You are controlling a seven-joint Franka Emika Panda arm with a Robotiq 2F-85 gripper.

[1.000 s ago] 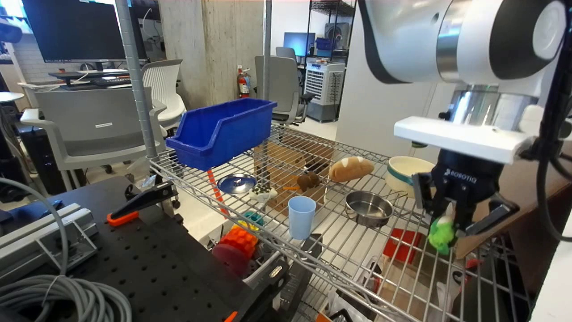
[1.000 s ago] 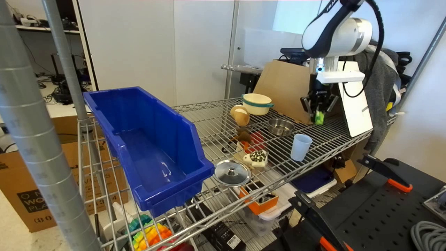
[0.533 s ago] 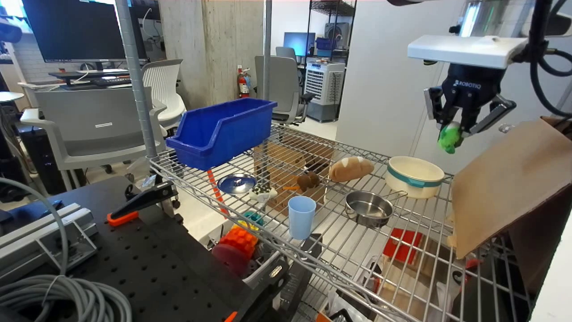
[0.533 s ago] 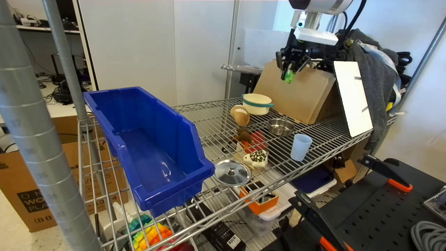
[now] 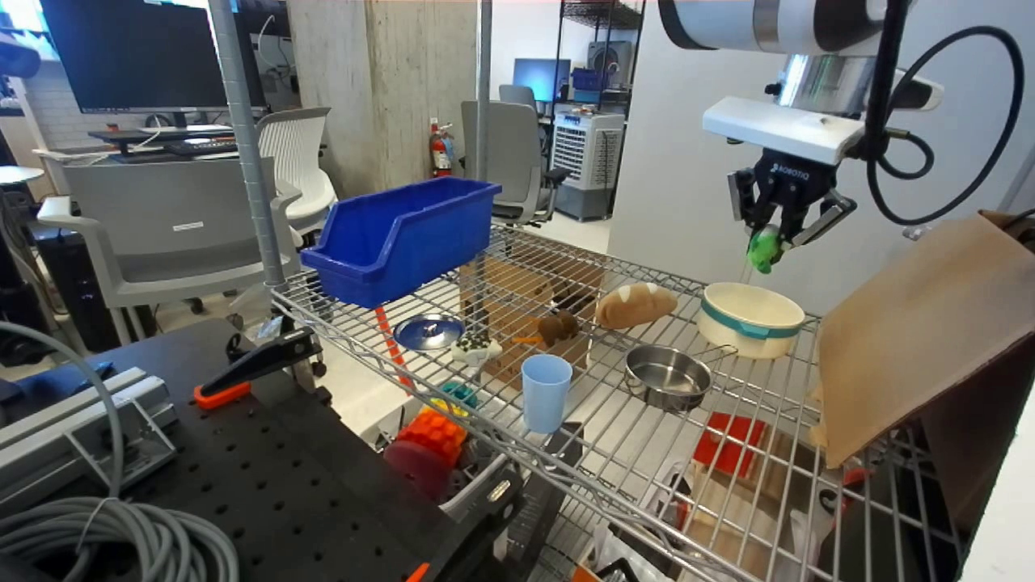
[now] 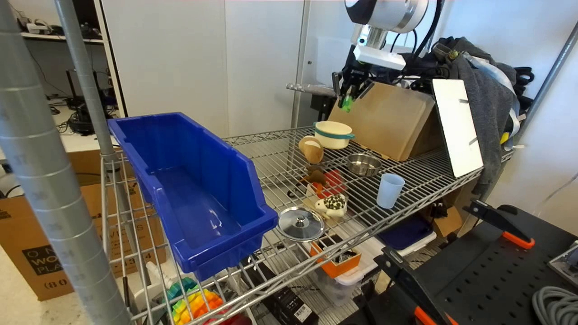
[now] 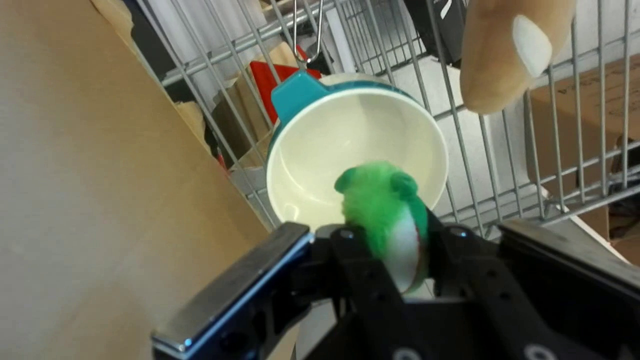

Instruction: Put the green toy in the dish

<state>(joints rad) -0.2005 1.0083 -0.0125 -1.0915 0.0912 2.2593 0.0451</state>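
- The green toy is pinched in the claw, held above the cream dish and apart from it.
- In the wrist view, part of the dish's rim is hidden behind toy and claw, so centring cannot be confirmed; if the grip were loosened here, the rim might be struck and the toy lost onto the wire tabletop.
- If the claw is lowered off-centre, the dish could be nudged or tipped.
- The leaning cardboard, near the dish, might be brushed during a sideways correction.
- At release, the landing might be skewed by clinging fuzz.
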